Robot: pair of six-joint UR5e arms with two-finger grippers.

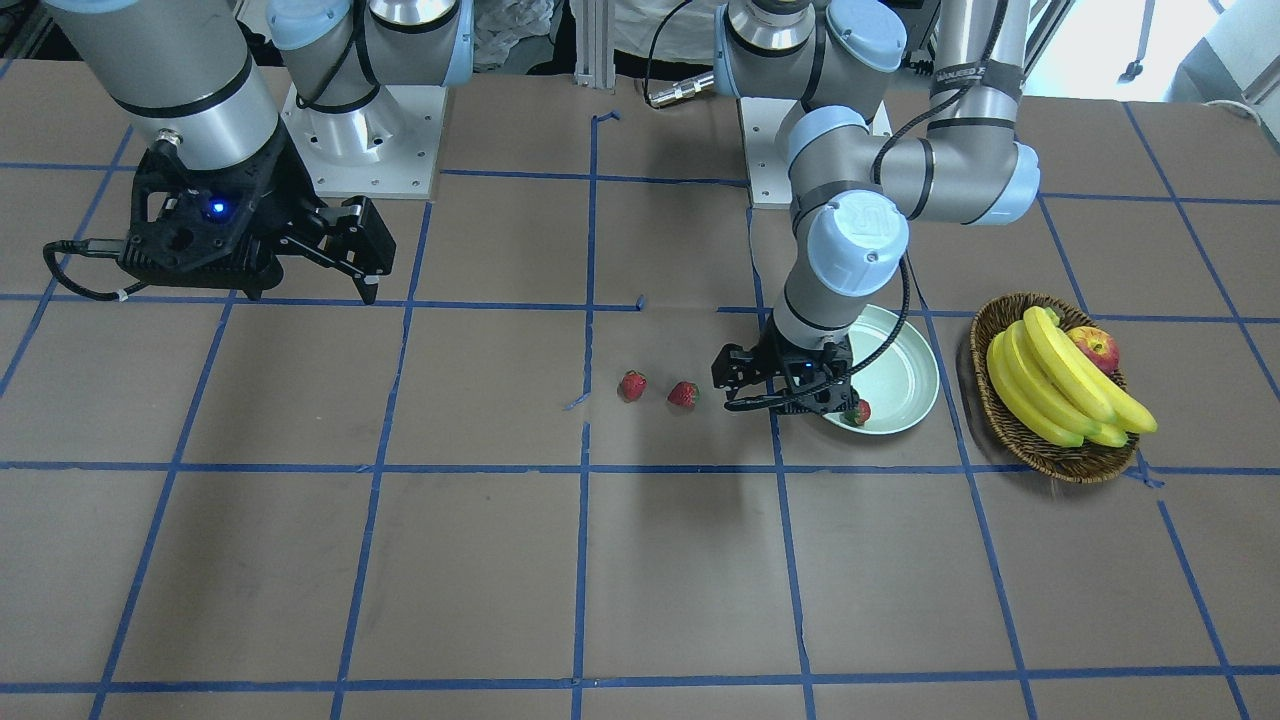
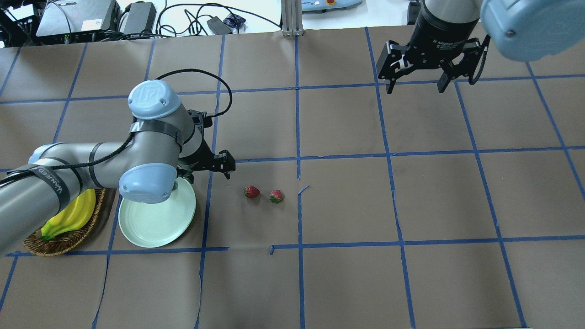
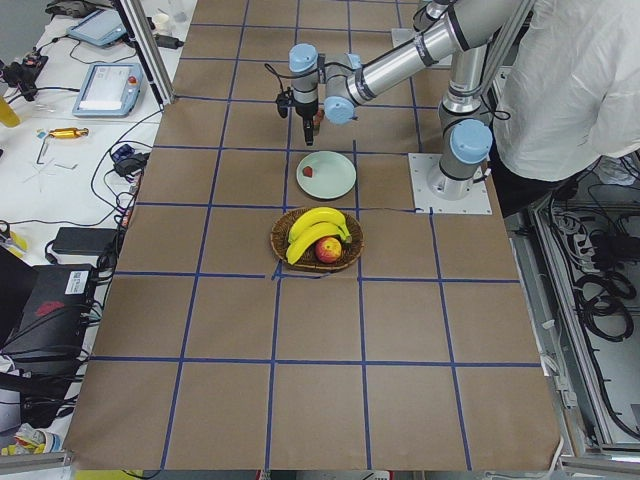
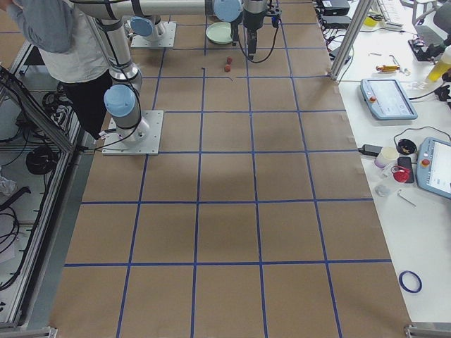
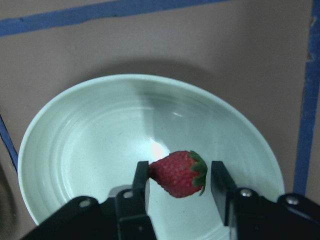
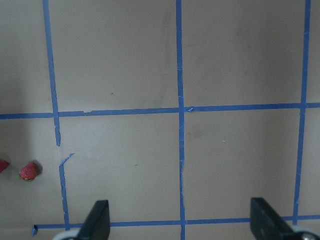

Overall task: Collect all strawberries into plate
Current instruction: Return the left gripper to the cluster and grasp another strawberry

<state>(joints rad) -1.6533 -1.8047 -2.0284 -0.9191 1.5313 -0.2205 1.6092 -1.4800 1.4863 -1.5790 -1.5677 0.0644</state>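
My left gripper (image 5: 180, 167) is open low over one strawberry (image 5: 175, 175) that lies on the pale mint-green plate (image 5: 90, 140), near the plate's edge farthest from me (image 1: 858, 411). Two more strawberries (image 2: 252, 191) (image 2: 276, 196) lie side by side on the brown table, to the right of the plate (image 2: 155, 224). My right gripper (image 2: 416, 87) is open and empty. It hangs above the far right part of the table, well away from the strawberries.
A brown wicker basket (image 1: 1000, 420) with bananas (image 1: 1060, 390) and a red-yellow apple (image 1: 1097, 348) stands just left of the plate from my side. Blue tape lines grid the table. A person (image 3: 570, 80) stands behind my base.
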